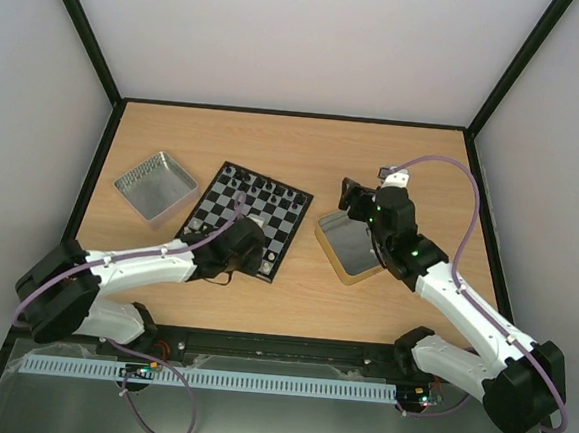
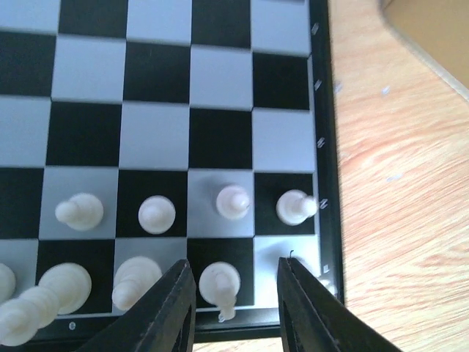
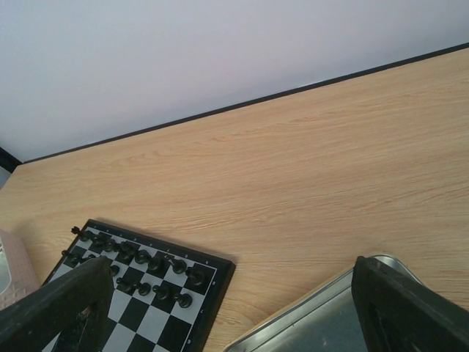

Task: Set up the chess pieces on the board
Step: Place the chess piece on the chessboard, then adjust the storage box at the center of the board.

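The board [image 1: 232,210] lies left of the table's centre. Black chess pieces [image 1: 264,185] line its far edge and show in the right wrist view as black chess pieces [image 3: 139,264]. White chess pieces [image 2: 157,214] fill two near rows of the board [image 2: 220,77]. My left gripper [image 2: 236,293] hovers low over the board's near right corner, at left gripper [image 1: 262,260]. Its jaws stand apart on either side of one white piece [image 2: 220,281] without touching it. My right gripper [image 3: 229,268] is wide open and holds nothing, poised above a tray's far edge, at right gripper [image 1: 356,202].
A silver tray [image 1: 154,186] sits left of the board. A second tray [image 1: 352,250] with a tan rim lies to the right, under my right arm; its rim shows as tray [image 3: 315,319]. Black-edged walls enclose the wooden table [image 1: 305,148].
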You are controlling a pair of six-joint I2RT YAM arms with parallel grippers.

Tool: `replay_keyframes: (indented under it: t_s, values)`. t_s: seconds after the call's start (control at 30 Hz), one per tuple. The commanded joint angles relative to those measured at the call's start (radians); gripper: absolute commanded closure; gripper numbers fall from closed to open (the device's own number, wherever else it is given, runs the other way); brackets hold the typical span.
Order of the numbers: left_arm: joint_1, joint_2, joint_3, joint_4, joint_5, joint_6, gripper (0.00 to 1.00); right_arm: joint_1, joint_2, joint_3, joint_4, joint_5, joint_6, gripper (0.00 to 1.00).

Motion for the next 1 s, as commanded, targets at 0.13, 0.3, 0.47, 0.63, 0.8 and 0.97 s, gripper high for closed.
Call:
replay_keyframes:
  t_s: [0.13, 0.3, 0.47, 0.63, 0.8, 0.97]
  values:
    - [-0.001, -0.132, 0.095, -0.062, -0.096, -0.016, 0.65, 0.002, -0.028, 0.027, -0.097, 0.036, 0.053, 0.12]
    - [0.004, -0.223, 0.115, -0.047, -0.155, -0.016, 0.63, -0.018, 0.048, 0.1, -0.286, 0.083, 0.107, 0.14]
    - [0.013, -0.283, 0.108, -0.007, -0.136, 0.0, 0.58, -0.124, 0.161, 0.126, -0.382, -0.01, 0.11, 0.22]
    - [0.017, -0.295, 0.111, -0.012, -0.106, 0.015, 0.56, -0.201, 0.317, 0.221, -0.413, -0.053, -0.026, 0.23]
    - [0.022, -0.295, 0.114, -0.012, -0.081, 0.035, 0.55, -0.238, 0.528, 0.385, -0.502, 0.037, -0.161, 0.3]
    - [0.027, -0.308, 0.108, -0.012, -0.067, 0.05, 0.55, -0.251, 0.615, 0.423, -0.55, 0.017, -0.238, 0.44]
